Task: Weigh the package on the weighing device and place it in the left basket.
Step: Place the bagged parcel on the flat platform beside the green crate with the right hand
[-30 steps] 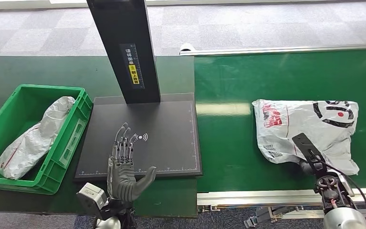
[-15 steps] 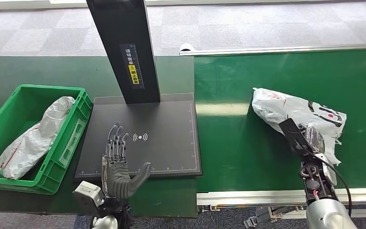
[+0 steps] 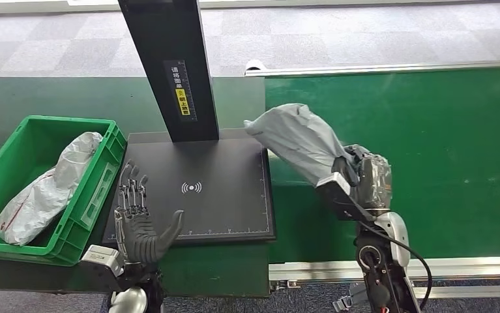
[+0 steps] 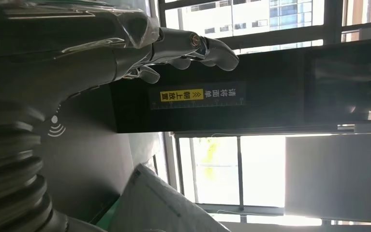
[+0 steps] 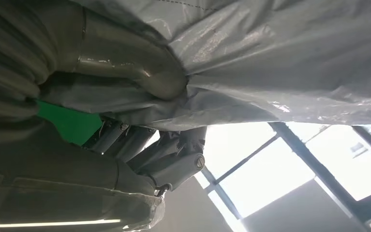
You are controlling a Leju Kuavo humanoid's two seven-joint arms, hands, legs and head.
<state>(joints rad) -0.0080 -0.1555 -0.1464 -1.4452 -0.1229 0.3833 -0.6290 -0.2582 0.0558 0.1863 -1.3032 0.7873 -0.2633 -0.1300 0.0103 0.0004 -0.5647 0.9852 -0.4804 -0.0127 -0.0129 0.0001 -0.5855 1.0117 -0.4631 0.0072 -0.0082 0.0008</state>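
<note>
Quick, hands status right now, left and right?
Left hand: open, holding nothing, fingers spread over the scale.
Right hand: holding the white package.

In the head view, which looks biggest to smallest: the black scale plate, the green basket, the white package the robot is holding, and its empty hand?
1. Black scale plate
2. Green basket, close behind
3. White package, held raised by the right hand, so nearness may enlarge it
4. Left hand
</note>
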